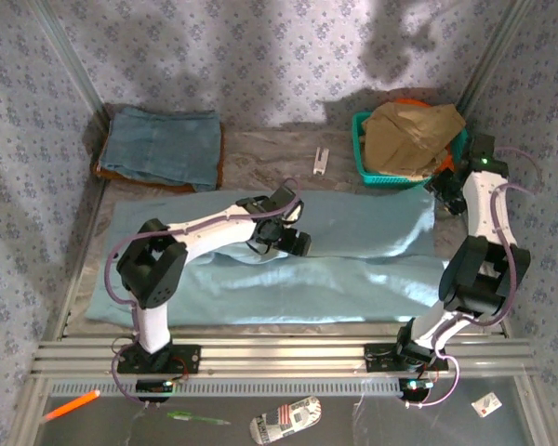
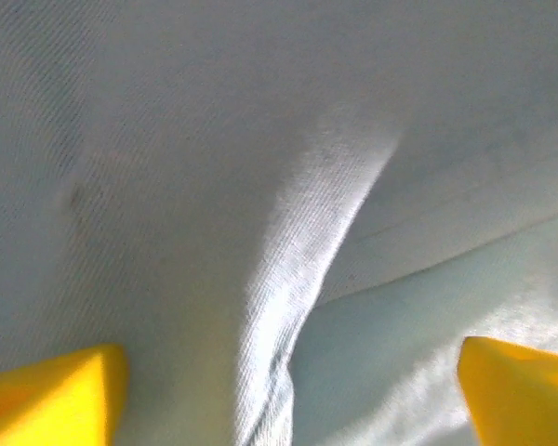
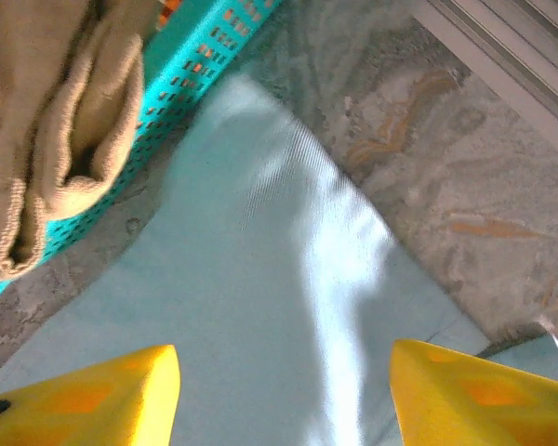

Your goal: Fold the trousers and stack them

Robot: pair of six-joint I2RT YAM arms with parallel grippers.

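**Q:** What stands at each of your pincers?

**A:** My left gripper point(image 2: 288, 395) hangs low over the middle of the trousers point(image 1: 353, 269). Its jaws are spread wide and hold nothing, and a raised crease point(image 2: 307, 237) runs between the fingers. My right gripper point(image 3: 284, 390) hovers over the cloth's corner at the far right end, likewise parted and empty. It is just beside the teal basket point(image 3: 195, 65) that holds the tan garment point(image 3: 56, 139). The trousers lie spread lengthwise across the marbled table point(image 1: 288, 153).

**Q:** And what could go wrong from here?

**A:** Four hazards, as I judge them.
- (a) If I close on the crease alone, I may lift a single layer, and the fold would come out skewed.
- (b) The cloth looks thin and smooth, so a shallow pinch at the corner could let it slip free.
- (c) My right fingers, closing so near the basket, might catch its wall or the tan garment bulging over it.
- (d) If the two ends rise unevenly, the cloth would drag toward the folded denim garment point(image 1: 163, 144).
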